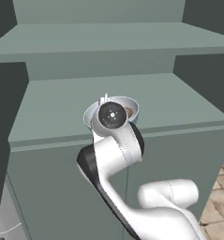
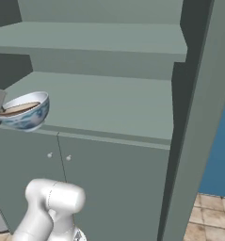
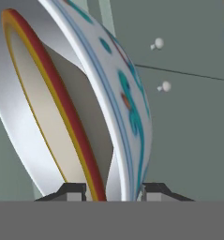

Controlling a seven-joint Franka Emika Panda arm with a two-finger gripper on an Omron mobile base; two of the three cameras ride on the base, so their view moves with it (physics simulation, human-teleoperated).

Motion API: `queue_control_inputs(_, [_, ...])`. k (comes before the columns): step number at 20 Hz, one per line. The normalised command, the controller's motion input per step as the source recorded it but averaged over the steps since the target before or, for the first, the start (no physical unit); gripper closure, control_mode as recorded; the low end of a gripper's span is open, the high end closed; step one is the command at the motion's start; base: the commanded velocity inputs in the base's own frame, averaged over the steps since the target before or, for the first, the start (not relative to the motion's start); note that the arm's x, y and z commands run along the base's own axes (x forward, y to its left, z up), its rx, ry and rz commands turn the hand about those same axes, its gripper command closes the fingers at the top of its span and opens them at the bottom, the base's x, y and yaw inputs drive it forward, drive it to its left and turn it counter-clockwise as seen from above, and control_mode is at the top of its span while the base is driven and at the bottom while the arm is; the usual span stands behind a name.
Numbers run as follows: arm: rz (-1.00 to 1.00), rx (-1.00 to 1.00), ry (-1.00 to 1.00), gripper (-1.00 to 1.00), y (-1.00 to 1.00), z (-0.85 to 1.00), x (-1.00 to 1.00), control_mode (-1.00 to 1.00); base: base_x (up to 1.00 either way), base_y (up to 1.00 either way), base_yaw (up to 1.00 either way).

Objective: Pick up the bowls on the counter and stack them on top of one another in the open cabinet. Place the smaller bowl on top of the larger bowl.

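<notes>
Gripper (image 3: 111, 190) at frame bottom pinching both nested rims, smaller bowl (image 3: 52, 117) inside larger bowl (image 3: 127, 93); carrying them tilted in over cabinet (image 2: 114, 108) shelf.

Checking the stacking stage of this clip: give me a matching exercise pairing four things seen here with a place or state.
1 larger bowl
2 smaller bowl
3 gripper
4 round knobs

A on the lower doors
B nested in the other bowl
C clamped over a bowl's rim
D blue-patterned outside

Pairs: 1-D, 2-B, 3-C, 4-A
</notes>
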Motion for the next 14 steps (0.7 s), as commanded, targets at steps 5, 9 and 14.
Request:
queue_control_inputs(5, [0.00,0.07,0.00,1.00,-0.16,0.00,0.46,-1.00,0.00,0.00,0.00])
queue_control_inputs(9, [0.00,0.06,0.00,1.00,-0.20,0.00,0.47,-1.00,0.00,0.00,0.00])
queue_control_inputs(14, [0.00,0.05,0.00,1.00,-0.12,0.00,0.58,-1.00,0.00,0.00,0.00])
